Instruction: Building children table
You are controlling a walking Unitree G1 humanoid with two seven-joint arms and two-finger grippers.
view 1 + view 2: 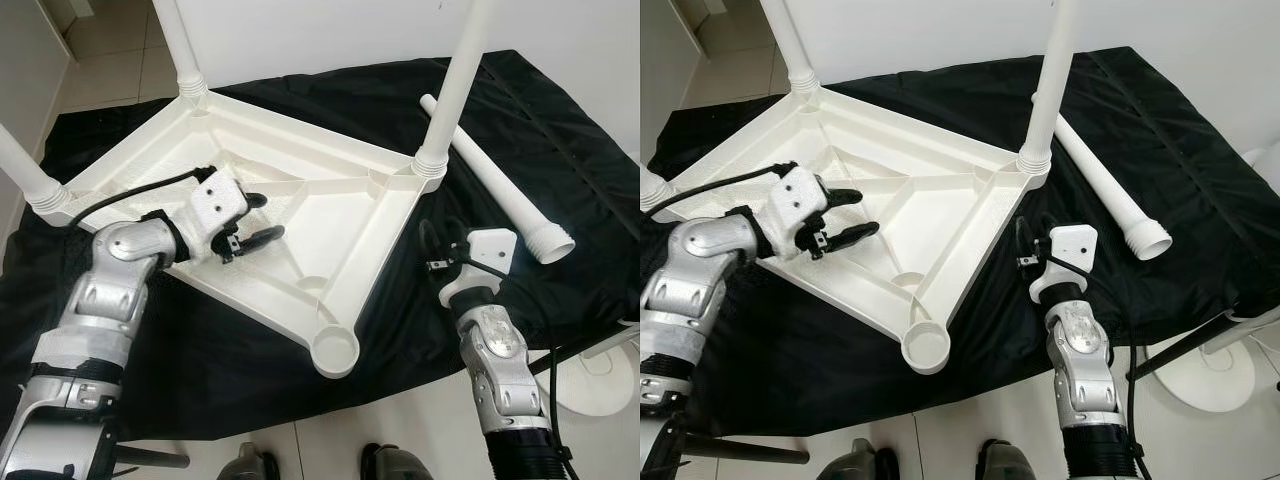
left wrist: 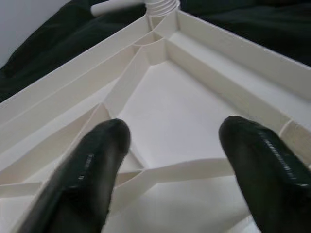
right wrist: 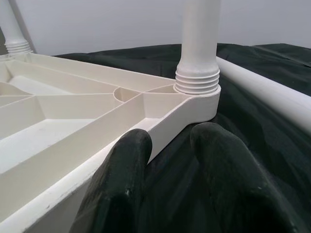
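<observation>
A white plastic children's table (image 1: pixel 330 170) lies upside down on a black cloth (image 1: pixel 560 130). Three white legs stand screwed into its corners, one of them at the right corner (image 1: pixel 455 90). The near corner socket (image 1: pixel 335 352) holds no leg. A loose white leg (image 1: pixel 500 190) lies on the cloth to the right. My left gripper (image 1: pixel 260 220) hovers open over the table's ribbed underside (image 2: pixel 170 111), holding nothing. My right gripper (image 1: pixel 432 245) sits low over the cloth just outside the table's right edge (image 3: pixel 160 126), below the right corner leg (image 3: pixel 199 39), its fingers slightly apart and empty.
A white round stand base (image 1: pixel 600 385) rests on the tiled floor at the right, beside the cloth's edge. My feet (image 1: pixel 250 465) are at the near edge of the cloth. A white wall runs behind the table.
</observation>
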